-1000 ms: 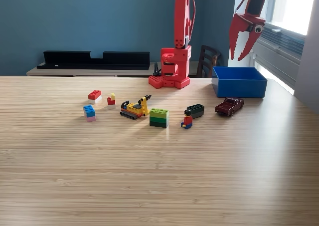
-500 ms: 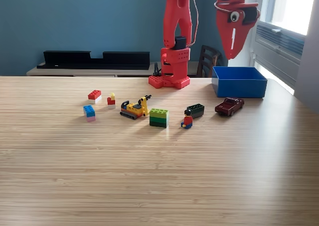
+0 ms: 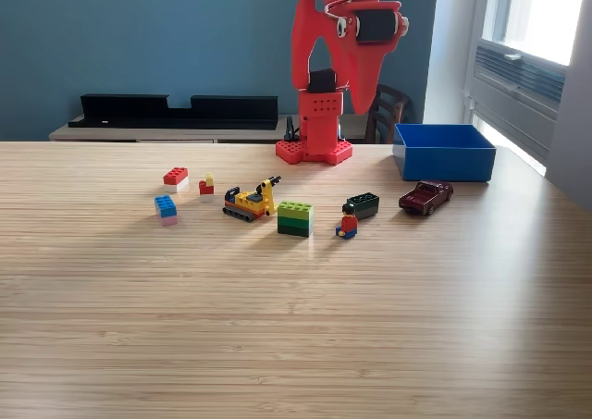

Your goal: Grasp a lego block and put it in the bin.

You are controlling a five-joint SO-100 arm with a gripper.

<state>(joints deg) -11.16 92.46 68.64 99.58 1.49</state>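
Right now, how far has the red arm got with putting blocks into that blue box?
Done: nothing that can be confirmed; the blue bin's inside is hidden behind its front wall. In hand: nothing visible; the gripper hangs high near the arm's base, its jaws hard to read. Left: the green block, the red-and-white block and the blue-and-pink block all still sit on the table.

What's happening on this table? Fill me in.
A red robot arm at the back of the table is handling nothing right now; its hand hangs high in front of its own column, and whether it is open is hard to tell. The blue bin sits on the exterior view's right. The green block, blue block, red block, toy excavator, minifigure and dark red car lie untouched.
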